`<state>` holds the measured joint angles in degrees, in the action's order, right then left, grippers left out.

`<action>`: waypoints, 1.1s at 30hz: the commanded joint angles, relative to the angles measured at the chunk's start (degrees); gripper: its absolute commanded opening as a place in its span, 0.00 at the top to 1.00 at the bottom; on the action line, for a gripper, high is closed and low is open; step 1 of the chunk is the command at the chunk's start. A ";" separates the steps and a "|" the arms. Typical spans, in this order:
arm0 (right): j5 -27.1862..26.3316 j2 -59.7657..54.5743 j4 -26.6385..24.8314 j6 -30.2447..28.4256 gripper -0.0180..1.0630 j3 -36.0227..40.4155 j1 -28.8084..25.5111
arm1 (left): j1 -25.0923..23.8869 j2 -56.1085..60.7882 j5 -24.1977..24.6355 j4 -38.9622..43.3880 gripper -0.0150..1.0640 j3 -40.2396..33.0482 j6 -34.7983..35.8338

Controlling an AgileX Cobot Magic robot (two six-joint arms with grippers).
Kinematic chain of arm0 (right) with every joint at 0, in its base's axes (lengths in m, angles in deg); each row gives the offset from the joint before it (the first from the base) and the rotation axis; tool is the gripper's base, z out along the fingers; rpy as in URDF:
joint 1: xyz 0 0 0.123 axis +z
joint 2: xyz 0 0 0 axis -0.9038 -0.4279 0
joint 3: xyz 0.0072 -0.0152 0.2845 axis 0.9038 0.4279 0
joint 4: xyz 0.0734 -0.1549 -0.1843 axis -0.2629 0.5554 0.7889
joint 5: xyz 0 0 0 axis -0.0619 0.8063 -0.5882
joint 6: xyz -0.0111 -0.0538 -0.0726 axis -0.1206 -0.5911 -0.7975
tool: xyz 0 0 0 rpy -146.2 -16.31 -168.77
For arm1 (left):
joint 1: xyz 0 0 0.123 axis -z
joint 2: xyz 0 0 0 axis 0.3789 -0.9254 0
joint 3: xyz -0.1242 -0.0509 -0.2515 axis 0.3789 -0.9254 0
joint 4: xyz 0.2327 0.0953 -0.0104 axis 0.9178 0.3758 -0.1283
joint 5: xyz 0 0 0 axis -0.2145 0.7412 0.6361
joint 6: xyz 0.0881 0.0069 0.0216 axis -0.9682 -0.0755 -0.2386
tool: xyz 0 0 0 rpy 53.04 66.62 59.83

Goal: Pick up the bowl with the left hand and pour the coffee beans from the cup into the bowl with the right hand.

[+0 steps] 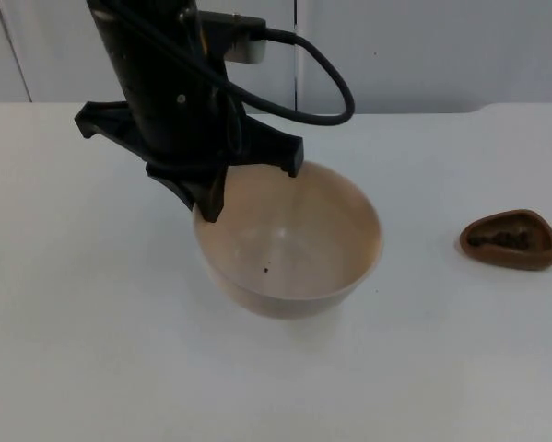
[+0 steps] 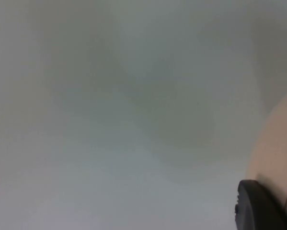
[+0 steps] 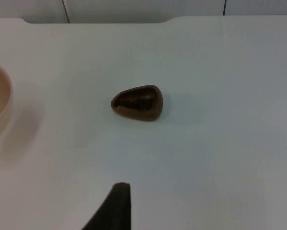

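At table middle, left gripper (image 1: 211, 198) clamped on far rim of beige bowl (image 1: 294, 244), holding one dark bean. Well right of it, brown cup (image 1: 510, 238) with beans, upright on white table (image 1: 91, 322). Right gripper (image 3: 115, 206) short of cup; fingers open.

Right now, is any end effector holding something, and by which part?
The left end effector holds the bowl by its rim, on the side toward the wall. The brown cup sits alone on the table.
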<state>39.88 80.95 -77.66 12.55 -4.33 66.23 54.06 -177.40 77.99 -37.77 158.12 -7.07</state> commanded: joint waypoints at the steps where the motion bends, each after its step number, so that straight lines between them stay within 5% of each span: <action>1: -0.53 -2.27 -0.31 0.18 0.01 -1.68 -0.35 | 0.19 0.12 -0.16 0.12 0.99 0.31 0.16; 25: 3.93 -56.96 -3.21 -0.92 0.01 -29.75 0.39 | 0.19 0.12 -0.95 2.67 0.99 0.31 0.27; 33: 3.36 -72.35 4.46 3.13 0.01 -39.53 8.48 | 0.19 0.12 -1.21 2.67 0.99 0.31 0.27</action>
<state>43.35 11.17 -76.04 14.07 -41.83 73.03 54.06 -177.40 77.44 -35.42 158.12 -7.07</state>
